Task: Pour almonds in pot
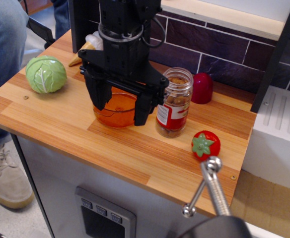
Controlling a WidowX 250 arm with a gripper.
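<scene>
A clear plastic jar (174,102) with a red-and-white label stands upright and uncapped on the wooden counter. Brown almonds (175,130) show at its bottom. The translucent orange pot (116,109) stands just left of the jar. My black gripper (121,108) hangs open over the pot, its two fingers straddling it and hiding part of the rim. Its right finger (143,110) is close beside the jar and not holding it.
A green cabbage (46,74) lies at the counter's left. A dark red dome cap (201,88) stands behind the jar. A toy tomato (205,144) sits near the right front edge. An ice-cream cone toy (87,45) lies at the back. A person stands at left.
</scene>
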